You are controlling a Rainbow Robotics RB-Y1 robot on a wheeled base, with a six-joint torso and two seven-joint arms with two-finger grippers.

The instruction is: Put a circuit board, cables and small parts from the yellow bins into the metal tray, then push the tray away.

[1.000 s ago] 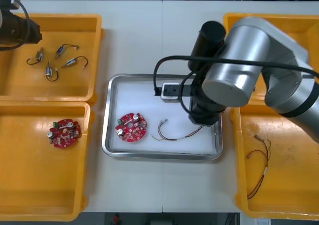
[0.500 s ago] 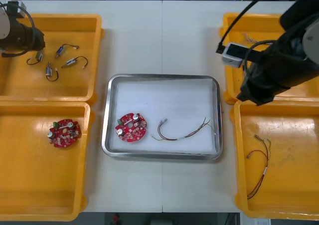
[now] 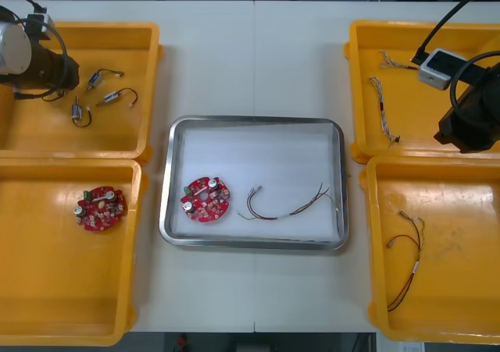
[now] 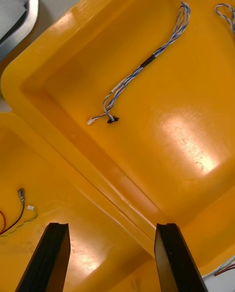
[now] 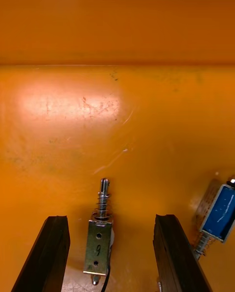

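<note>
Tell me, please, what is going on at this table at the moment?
The metal tray holds a red circuit board and a red and yellow cable. The left gripper is low in the far left yellow bin, its open fingers either side of a small metal part, not gripping it. The right gripper hangs open and empty over the wall between the two right bins, near a blue and white cable in the far one.

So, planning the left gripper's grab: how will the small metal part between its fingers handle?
The small metal part looks rigid and boxy, so likely won't roll. Its smooth sides might slip in the open left gripper; its sprung pin could shift.
</note>
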